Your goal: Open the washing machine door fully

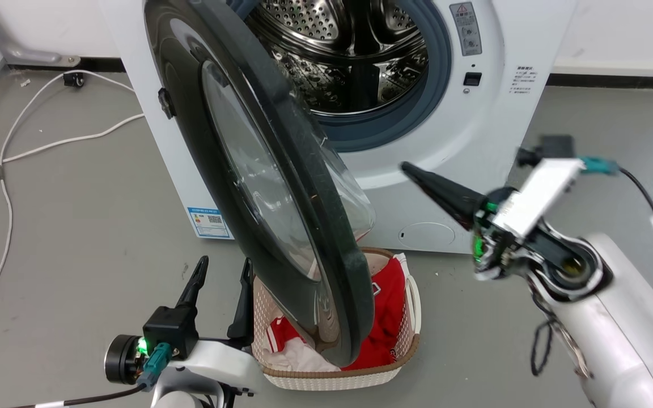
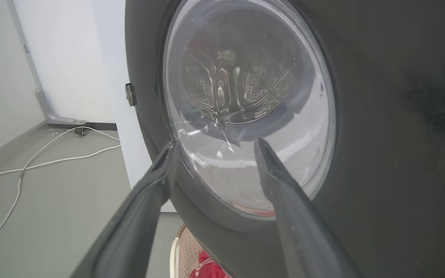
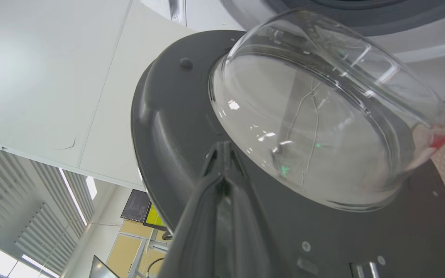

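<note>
The washing machine door (image 1: 284, 119) is hanging roughly half open just ahead of the right gripper (image 1: 410, 168), pinched together empty, and the left gripper (image 1: 224, 263), spread empty, leaving more swing waiting.

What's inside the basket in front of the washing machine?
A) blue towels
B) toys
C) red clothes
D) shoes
C: red clothes lie in the beige basket, partly hidden behind the lower edge of the open door.
</note>
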Robot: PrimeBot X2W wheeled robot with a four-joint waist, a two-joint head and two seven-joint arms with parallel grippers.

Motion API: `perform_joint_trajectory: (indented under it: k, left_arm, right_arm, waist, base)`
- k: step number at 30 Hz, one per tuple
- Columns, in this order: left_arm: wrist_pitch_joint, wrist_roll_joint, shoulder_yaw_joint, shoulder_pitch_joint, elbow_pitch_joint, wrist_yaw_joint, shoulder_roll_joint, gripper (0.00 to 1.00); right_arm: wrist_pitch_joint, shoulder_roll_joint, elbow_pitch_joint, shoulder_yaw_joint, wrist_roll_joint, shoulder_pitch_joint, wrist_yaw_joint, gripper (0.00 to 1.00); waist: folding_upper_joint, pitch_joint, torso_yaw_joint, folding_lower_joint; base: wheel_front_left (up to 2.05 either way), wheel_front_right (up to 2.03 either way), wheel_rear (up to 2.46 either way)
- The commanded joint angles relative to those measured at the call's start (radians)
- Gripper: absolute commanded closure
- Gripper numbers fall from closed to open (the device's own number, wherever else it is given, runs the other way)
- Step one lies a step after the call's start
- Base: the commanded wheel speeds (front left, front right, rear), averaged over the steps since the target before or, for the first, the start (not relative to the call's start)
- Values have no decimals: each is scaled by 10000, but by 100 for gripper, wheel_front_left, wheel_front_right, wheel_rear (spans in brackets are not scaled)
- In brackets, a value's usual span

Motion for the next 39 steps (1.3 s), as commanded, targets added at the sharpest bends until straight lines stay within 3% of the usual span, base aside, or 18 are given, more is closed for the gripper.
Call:
perform_joint_trajectory:
  k: [1, 8, 13, 14, 16, 17, 18, 26, 29, 32, 36, 39]
  left_arm:
    - [-26, -7, 21, 162, 45, 1, -5, 0]
    - [-26, 20, 90, 328, 11, 53, -5, 0]
    - [-26, 3, 173, 404, -38, 97, -5, 0]
    - [-26, -9, 191, 409, -47, 106, -5, 0]
    - [-26, -26, 200, 426, -58, 108, -5, 0]
    - [-26, -36, 211, 429, -59, 114, -3, 0]
    - [-26, -46, 226, 440, -58, 120, -3, 0]
    - [-26, -77, 297, 516, -10, 120, -5, 0]
    - [-26, -74, 323, 534, -7, 134, -5, 0]
    - [-26, -45, 349, 539, 4, 118, -5, 0]
    - [-26, -14, 386, 534, 5, 90, -3, 0]
    - [-26, -4, 401, 563, 4, 94, -5, 0]
  right_arm:
    - [-711, -268, -447, -414, -128, 715, 25, 100]
    - [-2963, -852, -1728, -1749, -445, 3104, 25, 100]
    - [-4442, -874, -2401, -2361, -798, 4769, 25, 100]
    - [-4753, -893, -2432, -2453, -977, 5025, 25, 95]
    - [-5175, -738, -2577, -2529, -1085, 5489, 25, 48]
    - [-5389, -762, -2593, -2565, -1271, 5665, 25, 13]
    - [-5610, -801, -2564, -2579, -1452, 5812, 25, 0]
    - [-7178, -757, -1928, -2875, -3621, 6162, 25, 0]
    - [-7347, -753, -1598, -3350, -5505, 6191, 23, 0]
    - [-7368, -427, -1724, -4499, -8221, 6166, 23, 0]
    - [-7367, 604, -2651, -5759, -11935, 6475, 22, 0]
    - [-7370, 1102, -3429, -6140, -13873, 6701, 11, 0]
  waist:
    - [0, -96, -29, 1]
    - [0, -268, -120, 1]
    - [0, -312, -166, 1]
    - [0, -324, -175, 1]
    - [0, -347, -194, 1]
    - [0, -358, -206, 1]
    - [0, -366, -222, 1]
    - [0, -458, -299, 1]
    - [0, -471, -313, 1]
    - [0, -468, -340, 1]
    - [0, -482, -327, 1]
    - [0, -493, -327, 1]
  base:
    - [0, 0, 0]
    - [0, 0, 0]
    - [0, 0, 0]
    - [0, 0, 0]
    - [0, 0, 0]
    - [0, 0, 0]
    - [0, 0, 0]
    - [0, 0, 0]
    - [0, 0, 0]
    - [0, 0, 0]
    - [0, 0, 0]
    - [0, 0, 0]
